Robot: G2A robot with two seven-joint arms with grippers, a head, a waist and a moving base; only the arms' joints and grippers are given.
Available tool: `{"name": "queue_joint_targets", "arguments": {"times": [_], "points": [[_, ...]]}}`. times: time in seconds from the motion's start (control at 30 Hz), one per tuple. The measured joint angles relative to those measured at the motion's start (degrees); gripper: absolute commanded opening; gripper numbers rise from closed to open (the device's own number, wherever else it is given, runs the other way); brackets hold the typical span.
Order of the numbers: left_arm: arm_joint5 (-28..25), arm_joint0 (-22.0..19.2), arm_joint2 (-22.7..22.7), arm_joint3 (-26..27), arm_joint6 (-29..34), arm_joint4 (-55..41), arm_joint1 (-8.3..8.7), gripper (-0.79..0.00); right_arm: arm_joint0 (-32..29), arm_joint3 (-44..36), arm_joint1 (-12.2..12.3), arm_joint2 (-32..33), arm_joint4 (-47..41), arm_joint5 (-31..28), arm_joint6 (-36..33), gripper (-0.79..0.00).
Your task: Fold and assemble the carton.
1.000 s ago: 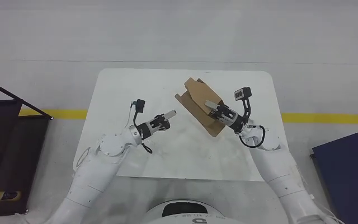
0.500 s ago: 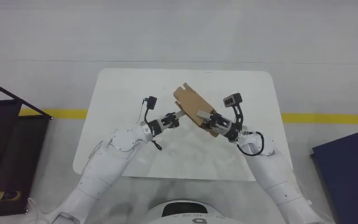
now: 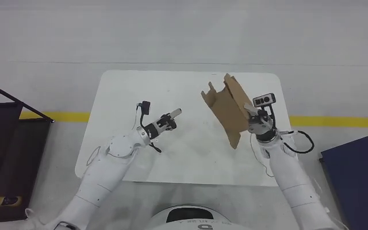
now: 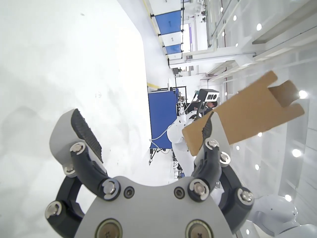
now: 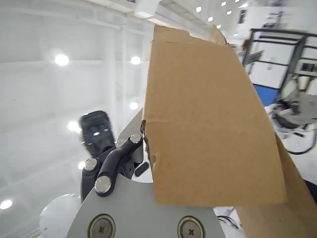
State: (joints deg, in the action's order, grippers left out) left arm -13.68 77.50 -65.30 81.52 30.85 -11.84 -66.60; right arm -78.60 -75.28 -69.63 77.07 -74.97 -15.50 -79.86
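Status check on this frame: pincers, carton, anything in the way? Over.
Left pincer open, empty, above the table. Right pincer shut on carton, held raised on edge, not yet assembled. No obstruction seen between pincers.

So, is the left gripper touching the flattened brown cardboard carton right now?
Apart. The top view shows bare white table between the left gripper and the brown cardboard carton.
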Motion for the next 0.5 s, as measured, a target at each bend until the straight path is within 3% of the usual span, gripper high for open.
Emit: {"name": "queue_joint_targets", "arguments": {"times": [0.1, 0.2, 0.3, 0.5], "points": [[-0.02, 1.55, -2.52, 2.29, 0.56, -1.41, 0.47, 0.000, 1.42, 4.13, -0.98, -1.27, -10.19, 4.80, -6.88, -0.785], [0.33, 2.48, -3.97, 5.48, 1.06, -2.88, 0.69, 0.000, 2.88, 5.54, -1.92, -3.28, -16.37, 9.16, -8.30, -0.785], [0.72, 2.81, -4.16, 8.60, 1.46, -4.16, 0.67, 0.000, 3.33, 5.98, -2.47, -4.52, -19.23, 13.18, -8.14, -0.785], [1.16, 2.86, -3.56, 13.18, 2.18, -4.35, 0.55, 0.000, 3.34, 6.05, -2.46, -4.48, -19.18, 13.17, -8.13, -0.785]]}}
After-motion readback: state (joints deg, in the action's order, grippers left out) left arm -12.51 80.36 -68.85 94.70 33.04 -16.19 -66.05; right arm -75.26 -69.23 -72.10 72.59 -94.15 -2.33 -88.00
